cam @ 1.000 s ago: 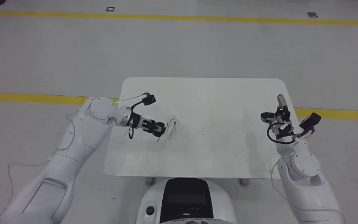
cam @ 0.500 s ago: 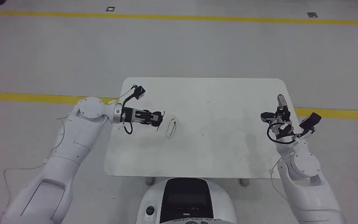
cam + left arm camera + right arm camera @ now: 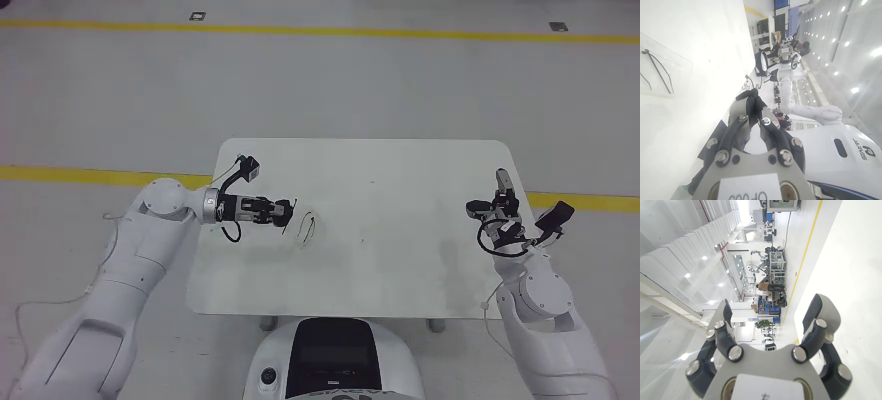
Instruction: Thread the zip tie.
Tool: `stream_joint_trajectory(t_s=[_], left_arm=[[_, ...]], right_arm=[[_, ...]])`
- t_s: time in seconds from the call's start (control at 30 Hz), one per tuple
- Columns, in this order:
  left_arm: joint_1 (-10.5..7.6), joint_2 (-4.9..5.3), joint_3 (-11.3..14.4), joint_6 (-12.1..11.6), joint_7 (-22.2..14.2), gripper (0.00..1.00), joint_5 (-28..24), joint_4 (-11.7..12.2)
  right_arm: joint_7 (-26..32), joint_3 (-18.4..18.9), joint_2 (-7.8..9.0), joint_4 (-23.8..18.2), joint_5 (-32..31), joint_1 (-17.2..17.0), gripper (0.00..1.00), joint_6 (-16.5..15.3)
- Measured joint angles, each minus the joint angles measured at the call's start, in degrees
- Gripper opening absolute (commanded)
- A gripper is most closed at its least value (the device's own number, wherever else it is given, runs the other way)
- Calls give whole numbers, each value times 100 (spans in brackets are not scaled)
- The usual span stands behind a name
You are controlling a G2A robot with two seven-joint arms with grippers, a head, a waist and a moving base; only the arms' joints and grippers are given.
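Top view high overhead, straight down on the table [image 3: 400,200]; left wrist view low at 9 o'clock, facing 3 across the tabletop; right wrist view at 3 o'clock, facing 12 past the edge; zip ties [image 3: 308,226] shared by the first two.

White table [image 3: 400,250] — clear sheet [image 3: 680,63] (zip ties [image 3: 658,73])

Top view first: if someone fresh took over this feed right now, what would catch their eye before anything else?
The thin black zip tie stands out most, lying on a clear sheet towards the left side of the white table. The left gripper hangs right beside it, fingertips closed and apart from the tie. The right gripper sits open far off at the table's right edge.
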Motion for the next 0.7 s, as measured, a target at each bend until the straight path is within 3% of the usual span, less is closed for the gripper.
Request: stream_joint_trajectory(t_s=[0.23, 0.37, 0.47, 0.7], left_arm=[[0, 0, 0, 0, 0, 0, 0, 0], [0, 0, 0, 0, 0, 0, 0, 0], [0, 0, 0, 0, 0, 0, 0, 0], [0, 0, 0, 0, 0, 0, 0, 0]], right_arm=[[2, -1, 0, 0, -1, 1, 100, 0], [310, -115, 3, 33, -206, 109, 100, 128], [646, -478, 8, 55, -824, 348, 100, 378], [1474, -1769, -52, 391, -2340, 1185, 100, 895]])
